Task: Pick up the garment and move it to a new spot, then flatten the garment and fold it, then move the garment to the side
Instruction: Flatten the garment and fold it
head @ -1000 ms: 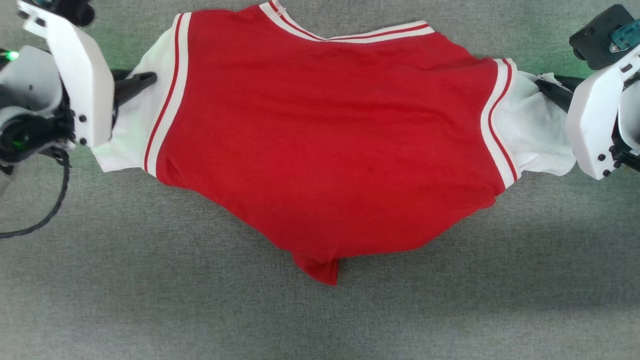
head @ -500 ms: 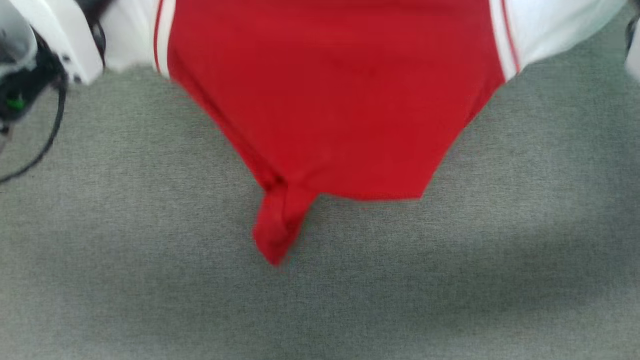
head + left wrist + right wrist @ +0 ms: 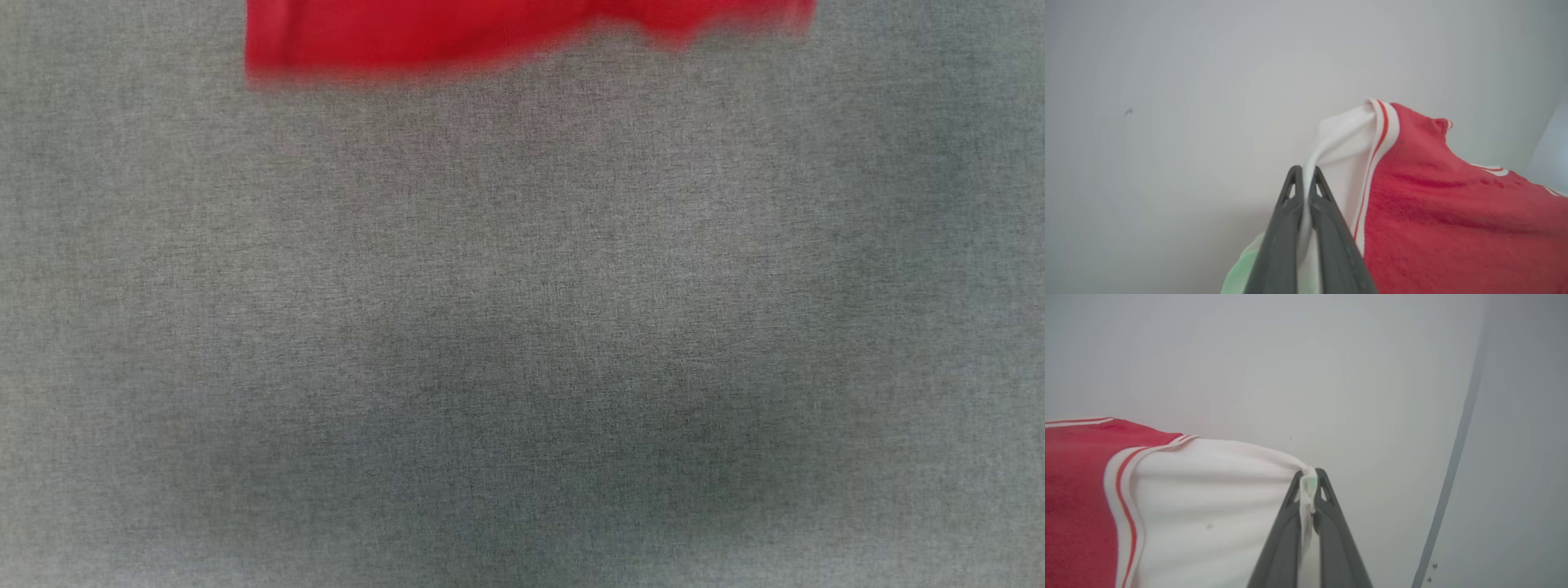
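The left gripper (image 3: 1303, 179) and right gripper (image 3: 1309, 482) each clamp a white sleeve of the garment (image 3: 1453, 228), apparently to carry it spread wide, its red hem at the head view's top.

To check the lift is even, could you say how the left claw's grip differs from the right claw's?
The dark left claw pinches a white sleeve twisted narrow; the dark right claw holds one spread broad. The striped trim lies beside the left claw, far from the right claw. Both are shut on the red soft-fabric T-shirt.
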Motion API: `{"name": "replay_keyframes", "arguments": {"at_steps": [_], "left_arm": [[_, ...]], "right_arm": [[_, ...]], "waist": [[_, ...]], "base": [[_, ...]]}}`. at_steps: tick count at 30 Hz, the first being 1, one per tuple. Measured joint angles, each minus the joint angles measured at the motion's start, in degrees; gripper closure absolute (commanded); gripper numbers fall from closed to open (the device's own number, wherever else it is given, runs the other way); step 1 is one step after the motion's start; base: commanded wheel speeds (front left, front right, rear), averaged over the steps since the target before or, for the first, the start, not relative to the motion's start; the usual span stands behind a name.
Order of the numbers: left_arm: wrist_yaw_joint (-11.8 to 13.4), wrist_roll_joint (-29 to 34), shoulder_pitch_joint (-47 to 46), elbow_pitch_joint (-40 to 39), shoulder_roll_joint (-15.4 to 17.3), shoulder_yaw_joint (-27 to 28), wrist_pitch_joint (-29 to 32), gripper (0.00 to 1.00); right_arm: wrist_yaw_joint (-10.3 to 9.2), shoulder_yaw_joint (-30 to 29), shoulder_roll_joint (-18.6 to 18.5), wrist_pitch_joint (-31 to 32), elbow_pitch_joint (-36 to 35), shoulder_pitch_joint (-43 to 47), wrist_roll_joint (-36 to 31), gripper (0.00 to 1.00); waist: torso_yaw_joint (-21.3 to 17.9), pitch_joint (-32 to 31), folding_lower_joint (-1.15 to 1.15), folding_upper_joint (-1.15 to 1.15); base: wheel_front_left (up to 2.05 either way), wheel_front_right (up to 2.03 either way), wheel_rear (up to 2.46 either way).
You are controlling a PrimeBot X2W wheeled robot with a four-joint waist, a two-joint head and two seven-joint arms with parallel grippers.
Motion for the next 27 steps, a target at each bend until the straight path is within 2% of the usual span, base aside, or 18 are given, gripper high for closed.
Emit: {"name": "replay_keyframes", "arguments": {"at_steps": [4,7,10,14,17,21,24,27], "left_arm": [[0.0,-0.9,-2.3,-0.3,-1.2,2.7,-1.4,1.0],[0.0,-0.9,1.2,-2.8,-1.4,0.0,-0.2,1.0],[0.0,-3.7,7.4,-8.7,0.1,-1.3,0.1,1.0],[0.0,-6.9,18.8,-17.4,3.8,-3.3,-0.7,1.0],[0.0,-8.2,28.7,-24.5,6.3,-6.1,-0.9,1.0],[0.0,-10.5,41.2,-32.7,9.6,-8.1,-1.4,1.0],[0.0,-11.4,50.4,-37.9,11.8,-7.9,-1.6,1.0],[0.0,-11.4,59.2,-41.4,13.2,-5.6,-1.6,1.0]], "right_arm": [[0.0,-3.2,2.2,-5.5,5.1,-4.2,-4.3,1.0],[-0.01,-2.0,2.9,-6.2,8.6,-3.6,-5.6,1.0],[-0.01,0.1,2.7,-6.4,10.5,-1.4,-5.0,1.0],[-0.01,6.3,1.3,-5.3,10.5,6.3,-0.9,1.0],[-0.01,11.2,-1.0,-2.9,7.3,14.8,4.2,1.0],[-0.01,15.5,-6.0,2.0,-1.0,28.7,13.0,1.0],[-0.01,16.7,-10.0,6.6,-9.0,40.0,19.5,1.0],[-0.03,15.3,-14.6,10.9,-15.7,50.7,23.9,1.0]], "waist": [[-0.1,-0.4,0.0,0.0],[0.1,-0.8,0.0,0.0],[0.3,-1.2,0.0,0.0],[0.7,-2.5,0.0,0.0],[1.1,-4.1,0.0,0.0],[1.6,-6.7,0.0,0.0],[1.8,-8.6,0.0,0.0],[2.0,-10.2,0.0,0.0]], "base": [[0.0,0.0,0.0],[0.0,0.0,0.0],[0.0,0.0,0.0],[0.0,0.0,0.0],[0.0,0.0,0.0],[0.0,0.0,0.0],[0.0,0.0,0.0],[0.0,0.0,0.0]]}}
